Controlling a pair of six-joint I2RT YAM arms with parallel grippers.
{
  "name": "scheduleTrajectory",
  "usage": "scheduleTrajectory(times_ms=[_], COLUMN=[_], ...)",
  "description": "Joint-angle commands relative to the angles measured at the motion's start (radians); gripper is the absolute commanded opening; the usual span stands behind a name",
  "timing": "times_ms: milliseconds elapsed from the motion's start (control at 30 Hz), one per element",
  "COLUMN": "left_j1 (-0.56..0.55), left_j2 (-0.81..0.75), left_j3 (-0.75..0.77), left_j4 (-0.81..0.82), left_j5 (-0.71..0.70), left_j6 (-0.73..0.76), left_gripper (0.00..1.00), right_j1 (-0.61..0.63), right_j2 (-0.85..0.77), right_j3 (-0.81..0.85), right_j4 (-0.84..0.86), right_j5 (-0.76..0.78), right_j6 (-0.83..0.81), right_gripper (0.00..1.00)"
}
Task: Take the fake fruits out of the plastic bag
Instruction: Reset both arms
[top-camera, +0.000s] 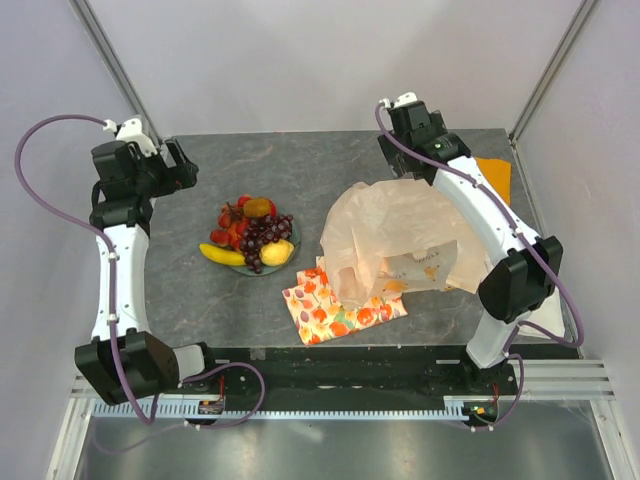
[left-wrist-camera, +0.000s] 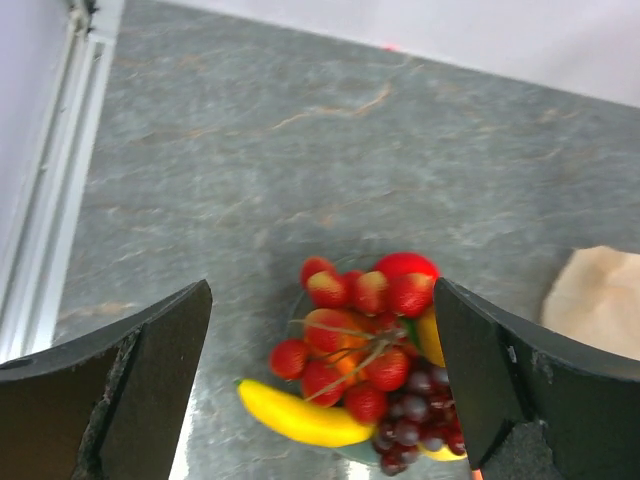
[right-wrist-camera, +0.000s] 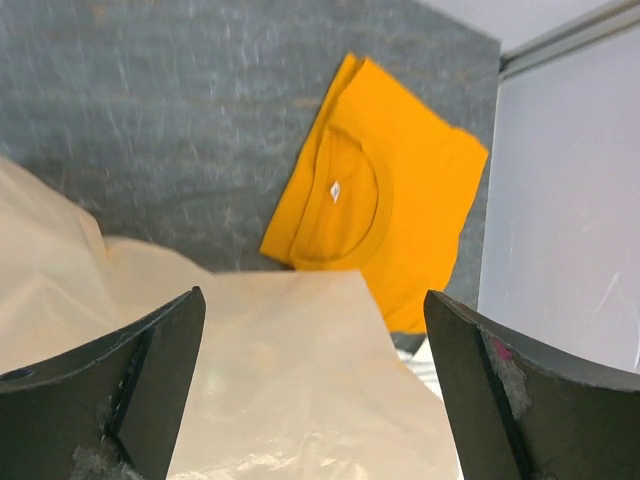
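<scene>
Top external view is showing the fruits (top-camera: 250, 238) piled on a plate (top-camera: 268, 268), apart from the bag (top-camera: 400, 235), which is lying crumpled over a patterned cloth (top-camera: 340, 310). The left gripper (left-wrist-camera: 320, 300) and right gripper (right-wrist-camera: 312, 300) are hanging wide open, holding nothing.

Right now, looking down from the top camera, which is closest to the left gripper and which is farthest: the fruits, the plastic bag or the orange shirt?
1. The fake fruits: piled on the left half of the table, nearest the left gripper.
2. The plastic bag: crumpled at mid-table, further right.
3. The orange shirt: at the far right edge, farthest.
</scene>
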Motion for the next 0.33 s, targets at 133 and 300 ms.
scheduleTrajectory(times_ms=[133, 300], left_j1=[0.003, 0.005], left_j2=[-0.019, -0.008], left_j3=[-0.098, -0.105], left_j4=[0.026, 0.045], left_j5=[-0.005, 0.038], left_j6=[0.066, 0.033], left_gripper=[0.99, 0.99], right_j1=[-0.009, -0.009], right_j2=[-0.066, -0.042], right_j3=[-0.048, -0.025], right_j4=[0.027, 0.047], right_j5=[-0.030, -0.051], right_j6=[-0.036, -0.063], right_gripper=[0.98, 0.98])
